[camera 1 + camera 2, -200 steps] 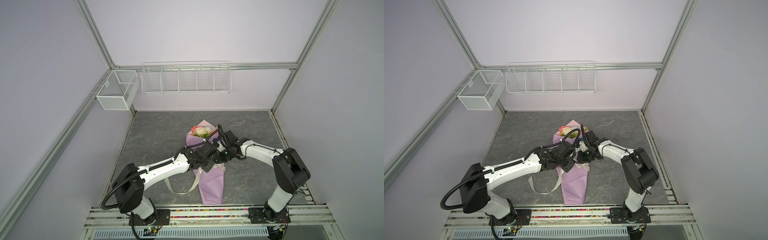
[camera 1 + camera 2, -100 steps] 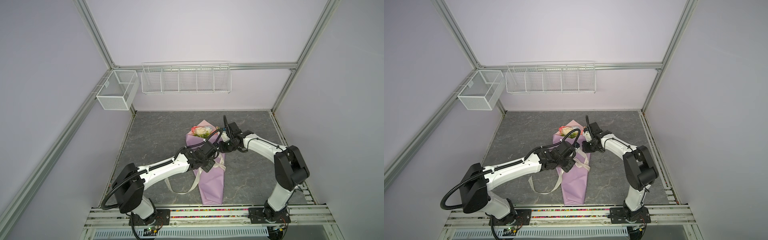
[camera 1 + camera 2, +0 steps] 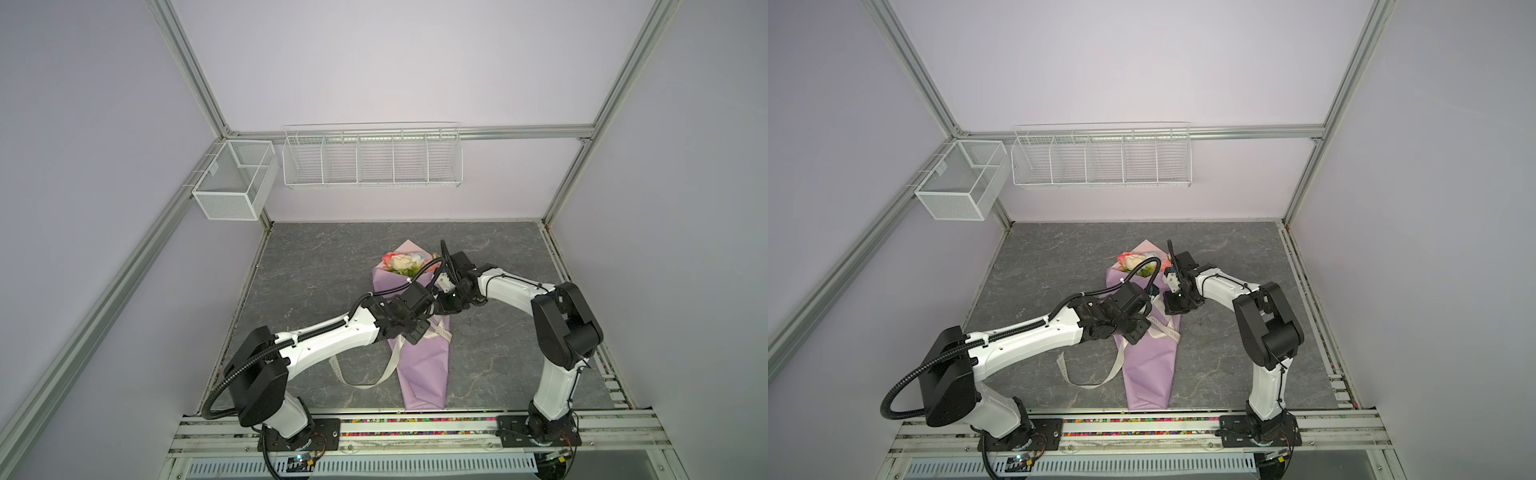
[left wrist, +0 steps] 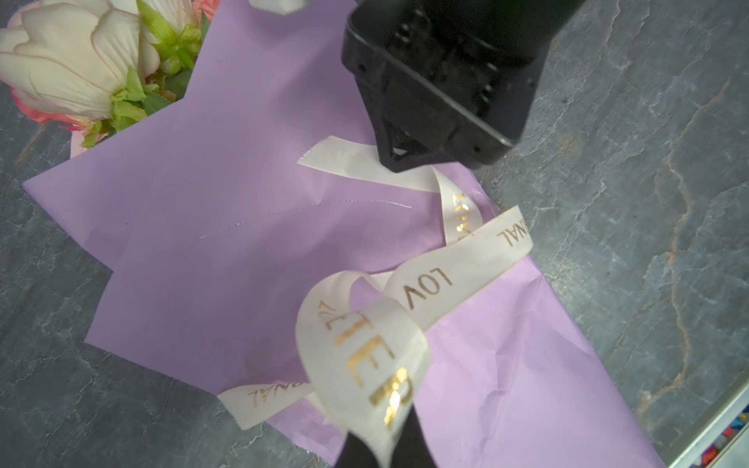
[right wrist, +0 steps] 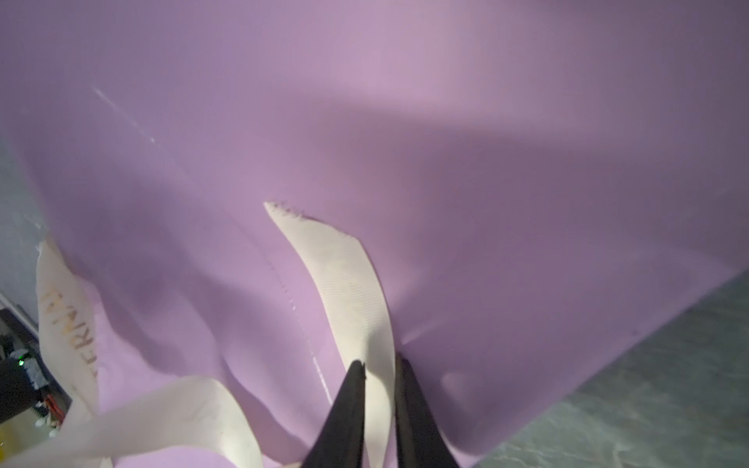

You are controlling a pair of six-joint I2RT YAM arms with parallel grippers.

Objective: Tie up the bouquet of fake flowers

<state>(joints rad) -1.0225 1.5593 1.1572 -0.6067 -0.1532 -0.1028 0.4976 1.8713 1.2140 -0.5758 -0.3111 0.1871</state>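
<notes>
The bouquet of fake flowers (image 3: 403,264) (image 3: 1136,262) lies mid-table in a lilac paper cone (image 3: 424,374) (image 4: 202,243), its cream and pink blooms (image 4: 73,69) at the far end. A cream ribbon (image 3: 441,330) (image 4: 429,279) with gold lettering crosses the cone loosely and trails off to the left. My left gripper (image 3: 417,334) (image 3: 1133,338) (image 4: 383,445) hovers over the cone's middle, shut on a loop of ribbon. My right gripper (image 3: 444,307) (image 3: 1169,309) (image 5: 379,364) is just beyond it, pinching the ribbon's cut end (image 5: 344,279) against the paper.
The grey stone tabletop (image 3: 324,257) is walled on three sides. A long wire rack (image 3: 372,166) hangs on the back wall and a mesh basket (image 3: 232,183) at the left corner. The arms' base rail (image 3: 415,424) runs along the front edge.
My right gripper drew back from the left one half a second ago and has come down again close beside it, onto the ribbon end. The left gripper has barely moved.
</notes>
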